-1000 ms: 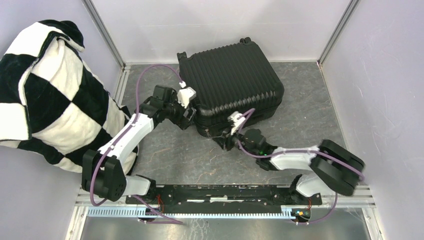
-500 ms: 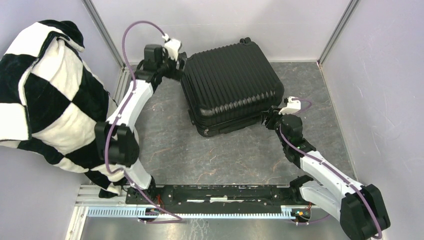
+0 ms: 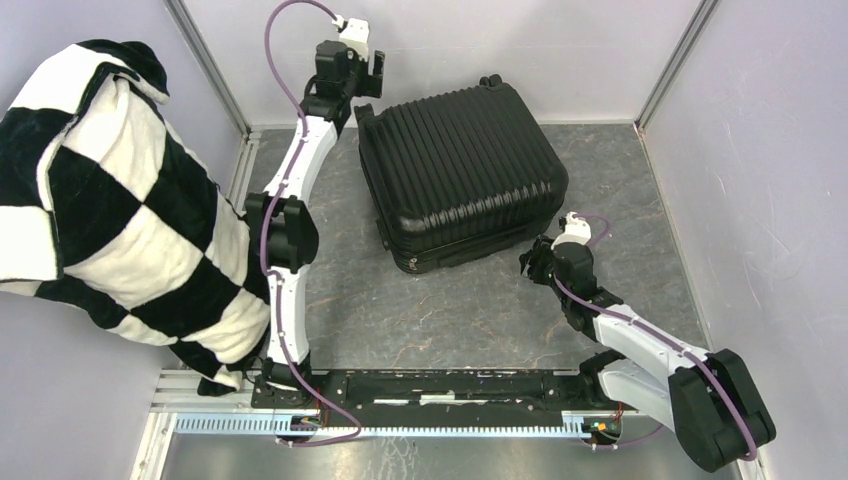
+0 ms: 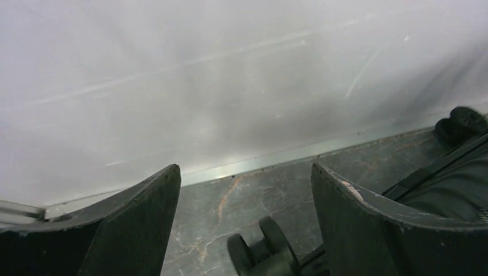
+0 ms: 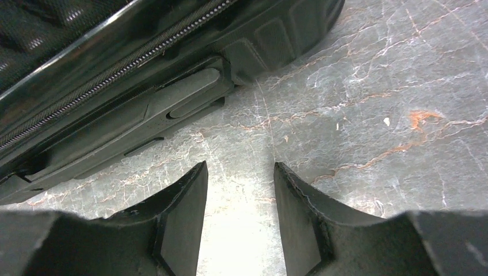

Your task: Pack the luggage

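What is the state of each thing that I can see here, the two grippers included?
Black ribbed hard-shell suitcase: closed, lying flat.
Black-and-white checkered fabric blanket: bunched up at the left, outside the suitcase.
Left gripper: open, empty, by the suitcase's far-left corner.
Right gripper: open, empty, beside the suitcase's near-right corner.

Overhead, plus wrist close-ups of luggage [image 3: 460, 170]

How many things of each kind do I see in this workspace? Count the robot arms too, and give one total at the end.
black suitcase: 1
black-and-white checkered blanket: 1
robot arms, left arm and right arm: 2
Total: 4
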Motion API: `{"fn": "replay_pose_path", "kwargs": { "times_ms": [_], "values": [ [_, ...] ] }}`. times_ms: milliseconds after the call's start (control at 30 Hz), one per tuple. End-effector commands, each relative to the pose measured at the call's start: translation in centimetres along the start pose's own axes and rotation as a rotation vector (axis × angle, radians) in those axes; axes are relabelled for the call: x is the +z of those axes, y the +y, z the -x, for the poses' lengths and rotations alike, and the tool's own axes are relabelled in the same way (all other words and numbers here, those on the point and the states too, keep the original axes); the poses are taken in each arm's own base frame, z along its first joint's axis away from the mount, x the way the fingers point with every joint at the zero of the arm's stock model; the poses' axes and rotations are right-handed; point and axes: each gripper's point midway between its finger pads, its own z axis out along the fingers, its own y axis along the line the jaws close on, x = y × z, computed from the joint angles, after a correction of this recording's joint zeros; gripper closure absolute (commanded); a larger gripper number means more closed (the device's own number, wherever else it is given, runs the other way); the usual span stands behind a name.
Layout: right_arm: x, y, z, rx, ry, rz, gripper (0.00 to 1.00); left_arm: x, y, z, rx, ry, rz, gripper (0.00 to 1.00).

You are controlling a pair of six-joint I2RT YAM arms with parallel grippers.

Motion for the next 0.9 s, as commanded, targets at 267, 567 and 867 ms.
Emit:
{"fn": "replay_pose_path", "kwargs": {
  "times_ms": [267, 567, 867],
  "values": [
    [0.4, 1.3, 0.6, 0.020, -0.009, 0.057, 0.49, 4.1, -4.4, -6.9, 0.152, 0.112, -0.053, 0.08],
    [1.5, 1.5, 2.7, 0.022, -0.041, 0.044, 0.49, 1.6, -5.7, -12.4, 0.228, 0.314, -0.146, 0.09],
    [4.1, -0.2, 7.0, 0.061, -0.086, 0.007, 0.49, -4.7, -8.0, -18.6, 0.344, 0.567, -0.419, 0.11]
  ]
}}
